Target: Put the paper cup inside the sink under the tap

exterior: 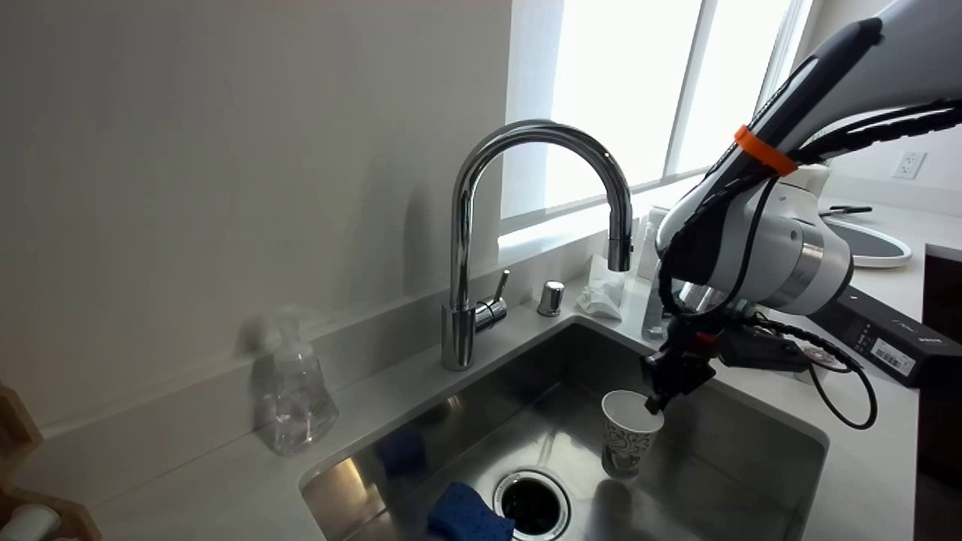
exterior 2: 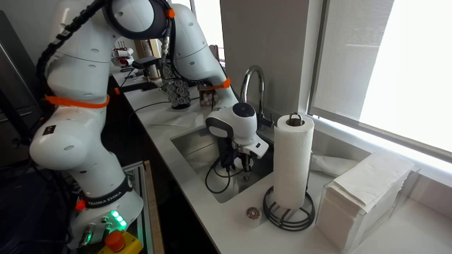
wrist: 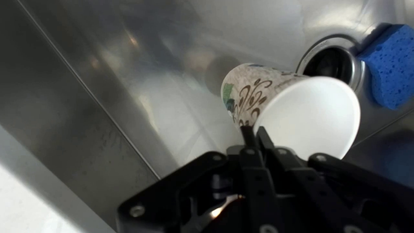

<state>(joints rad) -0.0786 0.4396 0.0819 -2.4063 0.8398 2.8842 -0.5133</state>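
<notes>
The paper cup (exterior: 630, 443) is white inside with a brown swirl print outside. It is inside the steel sink (exterior: 751, 458), slightly tilted, seemingly a little above the floor. In an exterior view it appears below the spout of the chrome tap (exterior: 461, 255). In the wrist view my gripper (wrist: 254, 130) is shut on the wall of the cup (wrist: 307, 116) at its rim, one finger outside and one inside. An exterior view shows the gripper (exterior 2: 245, 165) over the sink (exterior 2: 192, 141), partly hiding the cup; the tap (exterior 2: 262, 84) stands behind the arm.
A blue sponge (exterior: 466, 515) lies beside the round drain (exterior: 530, 505). A clear bottle (exterior: 301, 394) stands on the counter by the wall. A paper-towel roll (exterior 2: 293, 165), a napkin stack (exterior 2: 370, 183) and a small pod (exterior 2: 253, 216) stand near the sink. A black box (exterior: 887, 338) lies on the counter.
</notes>
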